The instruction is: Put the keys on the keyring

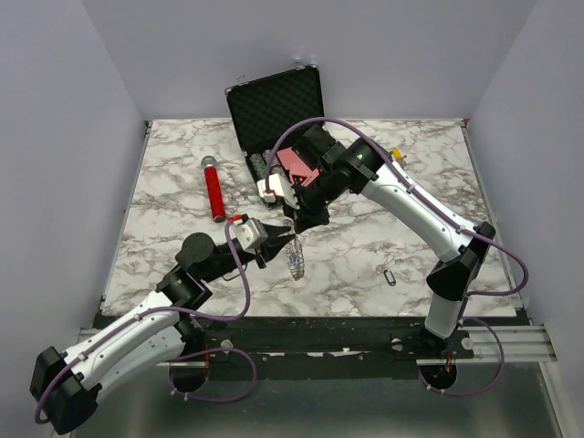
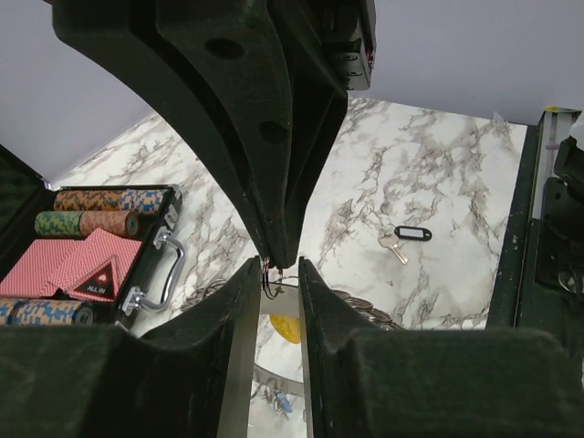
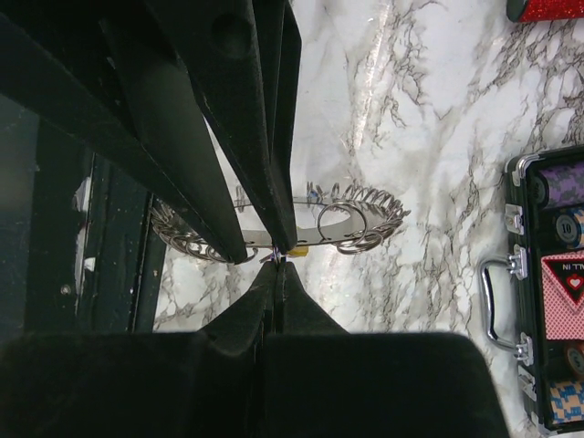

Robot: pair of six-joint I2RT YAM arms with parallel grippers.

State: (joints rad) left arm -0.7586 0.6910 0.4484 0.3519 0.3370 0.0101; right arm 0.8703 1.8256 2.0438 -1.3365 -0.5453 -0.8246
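Note:
The keyring [image 1: 294,259], a big silver ring fringed with small rings, hangs tilted over the table's middle between my two grippers. My right gripper [image 1: 297,226] is shut on a tiny ring [image 3: 282,256] at the keyring's [image 3: 339,224] band. A yellow tag [image 3: 297,248] shows right beside that ring. My left gripper [image 2: 278,276] is open by a narrow gap, its fingers either side of the band [image 2: 278,299]. The yellow tag [image 2: 286,328] and a blue tag [image 2: 285,402] show below, between those fingers. A key with a black tag [image 2: 406,234] lies alone on the marble [image 1: 390,276].
An open black case [image 1: 275,108] with poker chips and cards [image 2: 87,265] stands at the back, behind the right arm. A red cylinder [image 1: 214,190] lies to its left. The case handle [image 3: 493,306] faces the grippers.

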